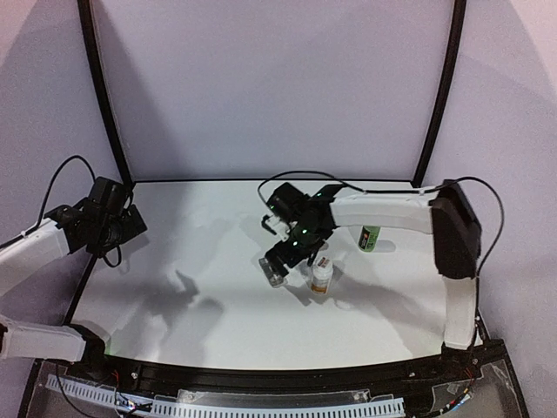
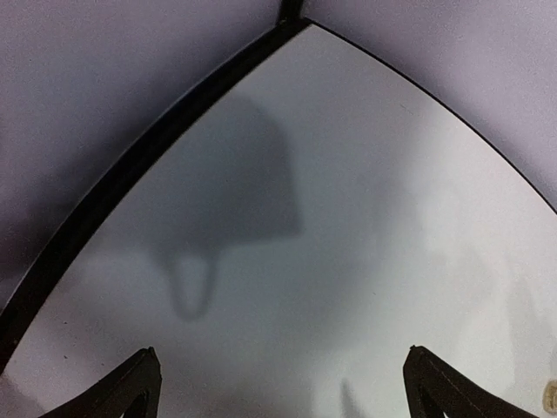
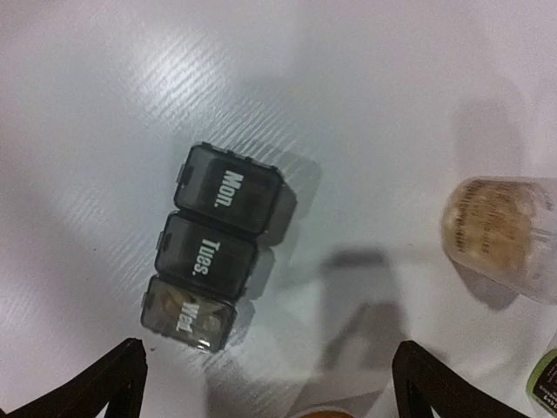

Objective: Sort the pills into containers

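Note:
The containers [image 3: 213, 244] are a dark grey strip of three joined compartments marked Mon., Tues. and Wed., lying flat on the white table with their lids down. Tan pills [image 3: 183, 306] show through the Wed. lid. More pills fill a small clear bottle [image 3: 498, 228] to the right. My right gripper [image 3: 270, 387] hovers open above the table, with the strip ahead of its left fingertip and nothing between the fingers. From above, the right gripper [image 1: 291, 254] hangs over the strip [image 1: 277, 277], beside the small bottle [image 1: 321, 277]. My left gripper [image 1: 129, 225] is open and empty at the far left [image 2: 283, 387].
A green bottle [image 1: 372, 237] stands behind the small bottle, and its edge [image 3: 548, 383] shows in the right wrist view. An orange rounded thing [image 3: 326, 414] peeks in at the bottom edge there. The black table rim [image 2: 130, 165] and the back corner lie ahead of the left gripper.

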Controlling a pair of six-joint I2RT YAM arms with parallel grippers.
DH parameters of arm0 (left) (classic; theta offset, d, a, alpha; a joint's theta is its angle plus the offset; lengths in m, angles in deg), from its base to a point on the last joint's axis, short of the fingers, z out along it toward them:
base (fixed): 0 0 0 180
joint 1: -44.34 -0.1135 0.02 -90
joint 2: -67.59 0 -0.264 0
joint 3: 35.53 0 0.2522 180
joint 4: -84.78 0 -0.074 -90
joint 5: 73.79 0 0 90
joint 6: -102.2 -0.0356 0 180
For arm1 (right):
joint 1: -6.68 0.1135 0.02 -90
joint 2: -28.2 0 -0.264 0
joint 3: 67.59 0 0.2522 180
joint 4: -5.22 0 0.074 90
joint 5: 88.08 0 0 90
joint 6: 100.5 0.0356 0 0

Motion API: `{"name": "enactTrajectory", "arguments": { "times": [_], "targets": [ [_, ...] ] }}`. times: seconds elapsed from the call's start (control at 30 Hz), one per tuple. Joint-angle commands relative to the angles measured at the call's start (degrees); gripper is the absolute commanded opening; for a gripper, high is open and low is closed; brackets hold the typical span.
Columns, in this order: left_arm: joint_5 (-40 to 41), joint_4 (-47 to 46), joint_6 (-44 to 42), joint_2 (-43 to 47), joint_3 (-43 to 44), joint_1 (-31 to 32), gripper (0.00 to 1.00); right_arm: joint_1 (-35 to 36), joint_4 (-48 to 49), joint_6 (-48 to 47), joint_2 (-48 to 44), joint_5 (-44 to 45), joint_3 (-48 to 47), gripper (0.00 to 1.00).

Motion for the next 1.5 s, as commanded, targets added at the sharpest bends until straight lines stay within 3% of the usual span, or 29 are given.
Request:
{"name": "enactTrajectory", "arguments": {
  "times": [0.0, 0.1, 0.2, 0.3, 0.37, 0.43, 0.57, 0.77, 0.87, 0.9, 1.0, 1.2, 1.47],
  "targets": [
    [3.0, -8.7, -3.1, 3.2, -6.3, -6.2, 0.99, -7.0, 13.3, 1.3, -19.5, 2.1, 9.0, 0.99],
    [9.6, -14.9, -6.7, 5.9, -10.8, -8.5, 0.99, -14.2, 19.8, 3.3, -30.0, 3.8, 18.8, 0.99],
    [12.9, -24.0, -12.1, 8.7, -17.4, -11.9, 0.99, -26.5, 29.5, 5.0, -40.6, 4.2, 32.9, 0.99],
    [16.5, -43.0, -21.8, 10.4, -27.1, -14.2, 0.99, -37.4, 42.8, 4.8, -49.1, 3.3, 48.6, 0.99],
    [15.5, -59.2, -25.1, 9.8, -32.4, -16.1, 0.99, -44.1, 52.3, 3.9, -53.3, 4.0, 57.4, 0.99],
    [13.4, -69.0, -27.6, 8.1, -37.2, -16.9, 0.99, -48.3, 64.5, 2.9, -55.5, 6.0, 66.6, 0.99],
    [10.7, -81.4, -31.3, -0.2, -39.9, -17.6, 0.99, -50.5, 88.2, -2.0, -51.7, 6.5, 77.6, 0.99],
    [3.2, -101.4, -34.3, -19.5, -36.6, -18.7, 0.99, -50.6, 104.5, -6.3, -30.7, 1.3, 76.7, 0.99],
    [-3.6, -97.7, -36.3, -22.8, -33.6, -19.7, 0.99, -50.7, 96.2, -7.5, -30.9, -2.9, 72.9, 0.99],
    [-5.4, -96.4, -36.2, -22.4, -32.3, -19.9, 0.99, -50.7, 98.0, -7.7, -29.6, -3.9, 72.7, 0.99],
    [-13.5, -105.2, -40.3, -29.5, -32.8, -20.1, 0.99, -50.8, 97.1, -9.2, -30.1, -5.6, 72.8, 0.99],
    [-14.3, -91.6, -39.7, -27.9, -27.0, -20.4, 0.99, -50.9, 96.7, -8.3, -29.8, -4.1, 72.2, 0.99],
    [-14.4, -93.1, -40.1, -28.6, -27.1, -20.4, 0.99, -51.2, 95.9, -8.2, -29.8, -5.2, 71.7, 0.98]
  ]
}}
